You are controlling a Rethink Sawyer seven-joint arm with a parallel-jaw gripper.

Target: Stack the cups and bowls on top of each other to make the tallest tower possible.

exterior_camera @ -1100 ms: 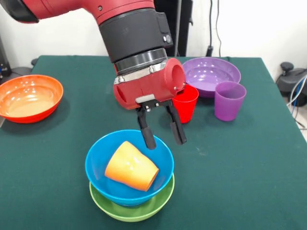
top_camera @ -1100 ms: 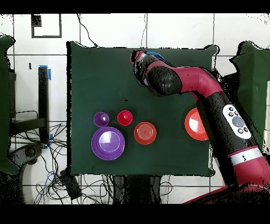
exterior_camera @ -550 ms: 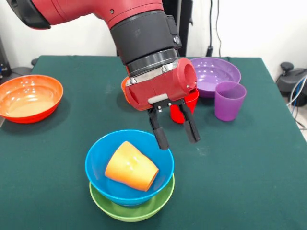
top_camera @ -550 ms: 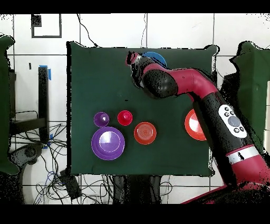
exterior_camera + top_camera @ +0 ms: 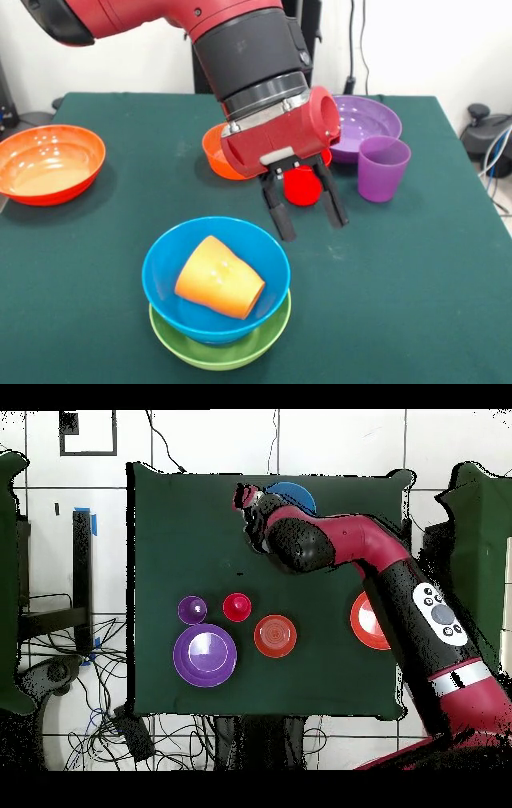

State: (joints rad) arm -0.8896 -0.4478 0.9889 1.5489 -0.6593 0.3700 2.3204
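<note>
No brand, label or readable writing shows on any cup, bowl or on the arm. In the front view the red and black arm (image 5: 240,48) comes down from the upper left, its wrist tilted, and the gripper (image 5: 306,210) hangs with its two black fingers spread apart and empty, above the green table (image 5: 416,272), just beside the rim of the light blue bowl (image 5: 172,276). That bowl sits nested in the lime green bowl (image 5: 220,352), and the orange cup (image 5: 218,278) lies tipped on its side inside the blue one. Behind the gripper stand the red cup (image 5: 302,186) and, partly hidden by the wrist, the small orange bowl (image 5: 214,152); the purple cup (image 5: 382,166) stands just in front of the wide purple bowl (image 5: 356,124), and the wide orange-red bowl (image 5: 50,162) rests well apart at the left edge. Overhead, the arm covers most of the stack, leaving a broad part of the blue bowl in view, and the fingers cannot be made out there, but the small orange bowl (image 5: 275,635) shows whole.
</note>
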